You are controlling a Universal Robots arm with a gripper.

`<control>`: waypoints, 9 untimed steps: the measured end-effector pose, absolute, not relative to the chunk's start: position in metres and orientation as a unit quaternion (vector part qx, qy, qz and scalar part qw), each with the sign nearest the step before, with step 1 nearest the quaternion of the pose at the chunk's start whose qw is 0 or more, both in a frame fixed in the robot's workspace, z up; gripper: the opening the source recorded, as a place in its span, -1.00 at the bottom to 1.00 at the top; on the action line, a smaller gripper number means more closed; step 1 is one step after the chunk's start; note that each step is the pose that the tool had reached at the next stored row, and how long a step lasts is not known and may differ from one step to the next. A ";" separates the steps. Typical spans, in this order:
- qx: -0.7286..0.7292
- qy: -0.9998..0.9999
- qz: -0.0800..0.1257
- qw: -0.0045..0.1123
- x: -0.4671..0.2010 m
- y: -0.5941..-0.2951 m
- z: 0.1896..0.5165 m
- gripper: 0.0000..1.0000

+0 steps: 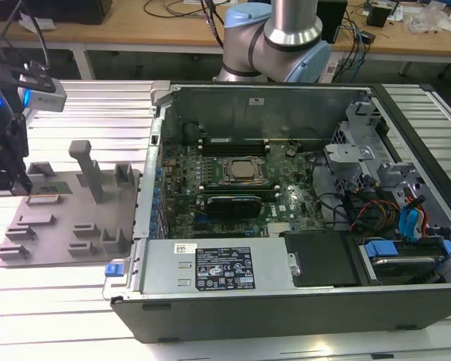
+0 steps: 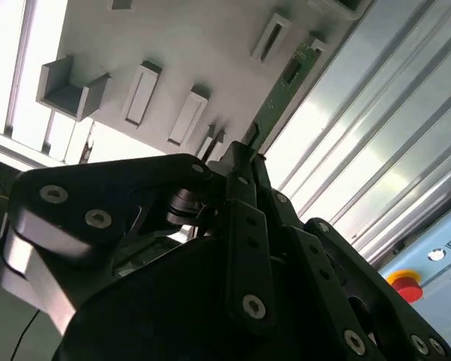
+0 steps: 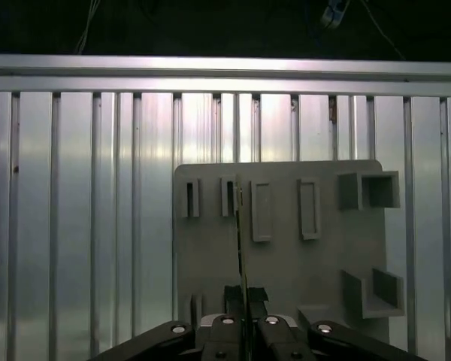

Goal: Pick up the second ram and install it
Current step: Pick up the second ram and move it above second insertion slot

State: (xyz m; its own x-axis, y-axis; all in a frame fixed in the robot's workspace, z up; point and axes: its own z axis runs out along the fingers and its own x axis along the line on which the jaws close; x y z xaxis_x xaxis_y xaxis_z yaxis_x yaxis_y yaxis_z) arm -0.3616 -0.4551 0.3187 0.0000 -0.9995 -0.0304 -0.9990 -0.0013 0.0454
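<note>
Second ram (image 3: 240, 233) lifted clear above the grey holder tray (image 1: 60, 241), at the exterior view's left of the open computer case (image 1: 286, 320), gripper (image 3: 245, 295) clamped on its end; pick-up done, and I judged the lift wanted a straight pull from its slots (image 3: 228, 197).

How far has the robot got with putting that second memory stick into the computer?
It is early in the job. Done: the gripper has lifted the second ram out of the grey holder tray. In hand: its fingers look closed on the second ram, which is now held above the tray. Left: getting the stick into the open computer case and seated beside the processor socket.
</note>
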 end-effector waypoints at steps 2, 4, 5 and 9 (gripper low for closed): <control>0.707 -0.707 -0.027 0.005 -0.362 -0.455 0.326 -0.77; 0.707 -0.707 -0.027 0.005 -0.362 -0.455 0.333 -0.77; 0.707 -0.707 -0.027 0.005 -0.362 -0.455 0.335 -0.77; 0.707 -0.707 -0.027 0.005 -0.362 -0.455 0.348 -0.77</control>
State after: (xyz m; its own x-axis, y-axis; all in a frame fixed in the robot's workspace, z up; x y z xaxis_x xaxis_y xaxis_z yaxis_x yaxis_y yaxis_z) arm -0.3616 -0.4550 0.3477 -0.0001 -0.9995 -0.0304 -0.9990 -0.0013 0.0453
